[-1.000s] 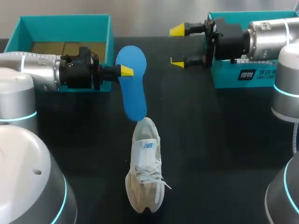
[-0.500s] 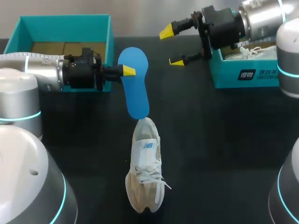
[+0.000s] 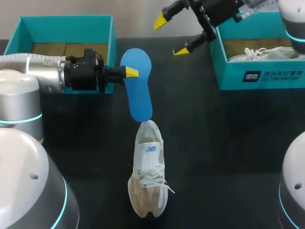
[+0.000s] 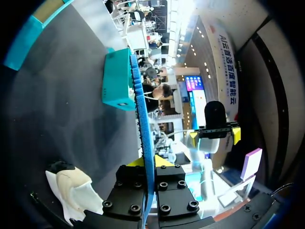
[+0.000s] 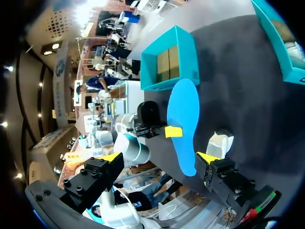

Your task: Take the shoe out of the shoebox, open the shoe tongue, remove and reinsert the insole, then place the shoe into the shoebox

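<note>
While the left arm stays where it was half a second ago, the right arm has risen a little and turned. Its wrist no longer covers the right shoebox [image 3: 259, 76], so a second shoe [image 3: 259, 51] now shows lying inside it. The right gripper [image 3: 170, 36] now hangs over the table's far edge, tilted, with its two yellow tips spread wide and nothing between them.

The left arm lies level across the table in front of the left teal box [image 3: 66, 21]. The left gripper [image 3: 129, 72] is clamped on the insole [image 3: 138, 95], one yellow tip on the face turned to the head camera. The left wrist view shows the insole [image 4: 142, 109] edge-on, pinched between the fingers. It is bright blue, its broad rounded end away from the robot. Its narrow end hangs in the air, well above the shoe [image 3: 148, 167].

That shoe, a cream-white sneaker, stands on its sole on the black table [image 3: 224, 143], heel away from the robot, toe towards it, laces loose.
</note>
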Controlling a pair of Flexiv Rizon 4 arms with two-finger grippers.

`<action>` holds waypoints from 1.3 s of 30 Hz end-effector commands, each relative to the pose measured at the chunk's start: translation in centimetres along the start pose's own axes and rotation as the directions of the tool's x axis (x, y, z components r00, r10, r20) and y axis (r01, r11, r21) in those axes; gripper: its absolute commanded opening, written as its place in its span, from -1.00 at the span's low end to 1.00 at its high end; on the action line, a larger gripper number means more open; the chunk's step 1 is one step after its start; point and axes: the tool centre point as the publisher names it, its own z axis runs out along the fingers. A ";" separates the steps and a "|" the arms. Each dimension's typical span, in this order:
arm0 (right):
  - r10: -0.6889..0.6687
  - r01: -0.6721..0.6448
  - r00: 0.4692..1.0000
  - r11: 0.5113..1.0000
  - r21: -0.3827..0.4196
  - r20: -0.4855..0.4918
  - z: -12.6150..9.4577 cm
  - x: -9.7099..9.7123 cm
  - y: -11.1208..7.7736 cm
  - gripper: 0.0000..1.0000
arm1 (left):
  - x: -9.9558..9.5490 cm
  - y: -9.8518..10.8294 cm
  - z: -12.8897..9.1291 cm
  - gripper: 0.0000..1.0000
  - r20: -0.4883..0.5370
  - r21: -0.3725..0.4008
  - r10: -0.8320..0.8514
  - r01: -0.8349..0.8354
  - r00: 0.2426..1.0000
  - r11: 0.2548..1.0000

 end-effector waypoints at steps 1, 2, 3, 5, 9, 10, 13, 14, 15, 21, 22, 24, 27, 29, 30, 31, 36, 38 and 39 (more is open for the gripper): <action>0.002 -0.002 0.995 1.000 0.004 0.099 0.0 0.3 0.2 1.00 | 0.0 0.0 0.0 -1.00 0.001 -0.001 0.000 0.000 1.000 1.000; 0.002 -0.002 0.995 1.000 0.004 0.099 0.0 0.3 0.2 1.00 | 0.0 0.0 0.0 -1.00 0.001 -0.001 0.000 0.000 1.000 1.000; 0.032 -0.034 0.984 0.999 0.012 0.178 0.1 0.7 0.3 1.00 | 0.0 0.0 0.0 -1.00 0.001 -0.001 0.000 0.000 1.000 1.000; -0.032 0.040 0.966 0.999 -0.024 0.258 0.7 1.4 0.2 1.00 | 0.0 0.0 0.0 -1.00 0.001 -0.001 0.000 0.000 1.000 1.000; -0.096 0.110 0.932 0.994 -0.022 0.351 2.3 1.9 0.1 1.00 | 0.0 0.0 0.0 -1.00 0.001 -0.001 0.000 0.000 1.000 1.000; -0.087 0.105 0.919 0.994 -0.027 0.385 2.6 2.0 0.1 1.00 | 0.0 0.0 0.0 -1.00 0.001 -0.001 0.000 0.000 1.000 1.000; -0.088 0.113 0.880 0.993 -0.026 0.466 3.4 2.5 0.1 1.00 | 0.0 0.0 0.0 -1.00 0.001 -0.001 0.000 0.000 1.000 1.000; -0.082 0.110 0.864 0.994 -0.026 0.496 3.6 2.5 0.1 1.00 | 0.0 0.0 0.0 -1.00 0.001 -0.001 0.000 0.000 1.000 1.000; -0.080 0.109 0.857 0.994 -0.027 0.509 3.6 2.5 0.1 1.00 | 0.0 0.0 0.0 -1.00 0.001 -0.001 0.000 0.000 1.000 1.000; -0.053 0.089 0.800 0.996 -0.031 0.598 4.0 2.7 -0.1 1.00 | 0.0 0.0 0.0 -1.00 0.001 -0.001 0.000 0.000 1.000 1.000; -0.060 0.098 0.792 0.995 -0.029 0.607 4.1 2.7 -0.2 1.00 | 0.0 0.0 0.0 -1.00 0.001 -0.001 0.000 0.000 1.000 1.000; -0.057 0.095 0.776 0.995 -0.028 0.629 4.3 2.8 -0.4 1.00 | 0.0 0.0 0.0 -1.00 0.001 -0.001 0.000 0.000 1.000 1.000; -0.066 0.098 0.744 0.995 -0.012 0.665 4.7 3.2 -0.6 1.00 | 0.0 0.0 0.0 -1.00 0.001 -0.001 0.000 0.000 1.000 1.000; -0.063 0.091 0.719 0.996 -0.003 0.692 5.1 3.4 -0.7 1.00 | 0.0 0.0 0.0 -1.00 0.001 -0.001 0.000 0.000 1.000 1.000; -0.063 0.088 0.710 0.996 0.001 0.701 5.3 3.5 -0.8 1.00 | 0.0 0.0 0.0 -1.00 0.001 -0.001 0.000 0.000 1.000 1.000; -0.063 0.086 0.701 0.996 0.004 0.710 5.6 3.5 -0.8 1.00 | 0.0 0.0 0.0 -1.00 0.001 -0.001 0.000 0.000 1.000 1.000; -0.065 0.073 0.659 0.997 0.022 0.749 6.5 3.6 -0.8 1.00 | 0.0 0.0 0.0 -1.00 0.001 -0.001 0.000 0.000 1.000 1.000; -0.071 0.078 0.643 0.997 0.027 0.763 7.0 3.7 -0.8 1.00 | 0.0 0.0 0.0 -1.00 0.001 -0.001 0.000 0.000 1.000 1.000; -0.074 0.083 0.638 0.996 0.027 0.767 7.2 3.7 -0.9 1.00 | 0.0 0.0 0.0 -1.00 0.001 -0.001 0.000 0.000 1.000 1.000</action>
